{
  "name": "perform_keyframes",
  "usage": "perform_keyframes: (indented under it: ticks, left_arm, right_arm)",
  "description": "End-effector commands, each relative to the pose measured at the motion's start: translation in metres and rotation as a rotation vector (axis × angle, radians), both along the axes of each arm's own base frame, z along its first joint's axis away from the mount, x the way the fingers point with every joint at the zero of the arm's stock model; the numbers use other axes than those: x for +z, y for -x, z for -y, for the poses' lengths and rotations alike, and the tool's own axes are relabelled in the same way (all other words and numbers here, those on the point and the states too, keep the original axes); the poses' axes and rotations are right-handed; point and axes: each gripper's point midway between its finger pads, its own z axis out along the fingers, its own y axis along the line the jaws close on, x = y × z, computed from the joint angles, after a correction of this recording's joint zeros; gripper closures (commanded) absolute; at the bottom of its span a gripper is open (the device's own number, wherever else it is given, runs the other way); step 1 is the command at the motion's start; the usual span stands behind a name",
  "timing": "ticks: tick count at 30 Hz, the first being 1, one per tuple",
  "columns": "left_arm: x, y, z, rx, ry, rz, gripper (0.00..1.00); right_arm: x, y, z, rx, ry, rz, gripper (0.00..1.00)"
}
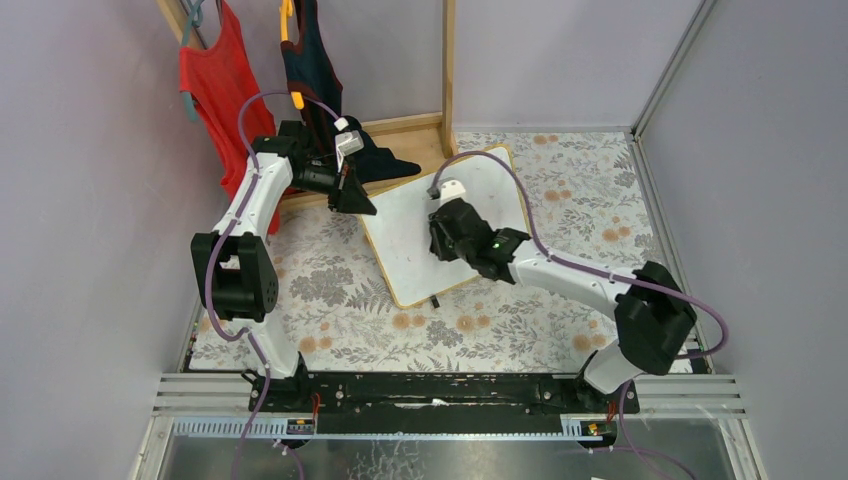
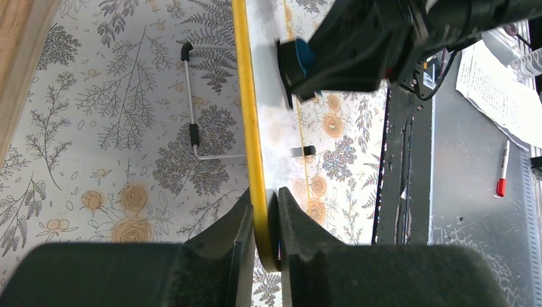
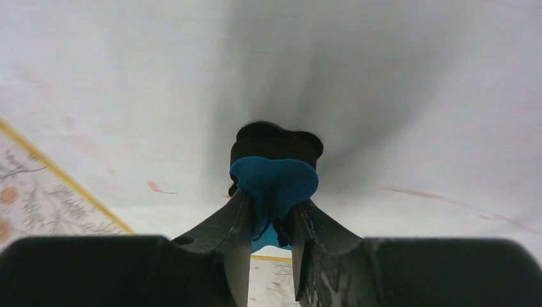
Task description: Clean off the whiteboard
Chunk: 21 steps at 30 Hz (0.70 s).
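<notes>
The whiteboard (image 1: 405, 240) has a yellow frame and lies tilted on the floral cloth at the table's middle. My left gripper (image 1: 352, 196) is shut on its far-left corner; in the left wrist view the fingers (image 2: 265, 224) clamp the yellow frame (image 2: 246, 96). My right gripper (image 1: 447, 235) is over the board's middle, shut on a blue eraser (image 3: 275, 179) whose black pad (image 3: 276, 135) presses on the white face (image 3: 128, 77). Faint red smears (image 3: 155, 187) remain near the pad. The eraser also shows in the left wrist view (image 2: 300, 56).
A wooden rack (image 1: 449, 60) at the back holds a red shirt (image 1: 215, 70) and a dark garment (image 1: 310, 60). A wire stand (image 2: 192, 121) lies on the cloth behind the board. A red marker (image 2: 502, 169) and papers (image 2: 498, 83) lie beyond the table's near rail.
</notes>
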Motion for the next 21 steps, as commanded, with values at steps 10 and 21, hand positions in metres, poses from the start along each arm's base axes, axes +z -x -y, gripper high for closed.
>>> perform_keyframes:
  ticks: [10,21]
  left_arm:
    - [-0.015,0.006,0.006,-0.047,-0.063,0.034,1.00]
    - [-0.015,0.006,0.006,-0.046,-0.064,0.034,1.00]
  right_arm:
    - [0.008,0.000,-0.018,0.015,-0.036,0.037,1.00]
    - [-0.012,0.034,-0.086,0.128,-0.051,0.004,1.00]
